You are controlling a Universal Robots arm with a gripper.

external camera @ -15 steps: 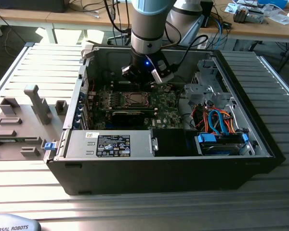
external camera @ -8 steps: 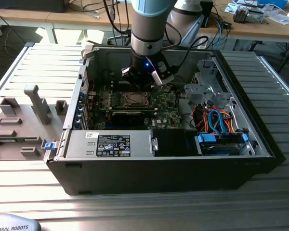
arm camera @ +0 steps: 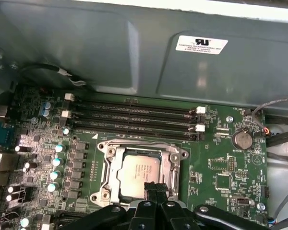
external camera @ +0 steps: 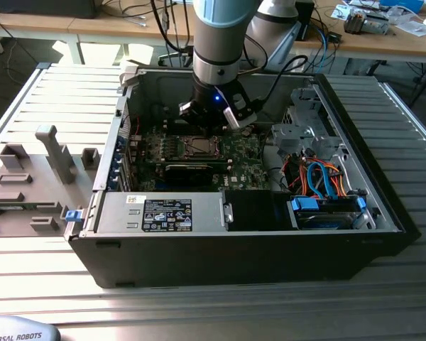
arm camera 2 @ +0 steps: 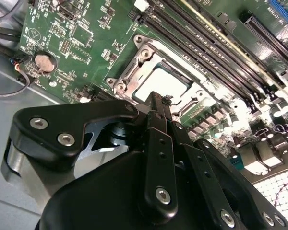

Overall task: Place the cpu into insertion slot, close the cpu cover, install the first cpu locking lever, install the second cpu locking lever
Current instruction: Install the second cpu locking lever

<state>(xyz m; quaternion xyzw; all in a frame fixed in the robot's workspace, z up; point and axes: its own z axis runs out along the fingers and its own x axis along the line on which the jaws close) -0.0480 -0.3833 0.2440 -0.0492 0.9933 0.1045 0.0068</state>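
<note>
Fingers pressed together and holding nothing, your gripper (arm camera: 153, 189) hovers at the edge of the cpu (arm camera: 140, 171), already seated in its socket at lower centre of the first wrist view under the cpu cover (arm camera: 110, 165). Judge the chip light, rigid, fragile: touch edges only. Your exterior view adds the computer case (external camera: 234, 249).

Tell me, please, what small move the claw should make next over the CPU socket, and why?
Probably a short descent onto the socket edge: the cpu already sits in the slot with the cpu cover lying flat around it, and the shut claw hovers just above that edge.
</note>
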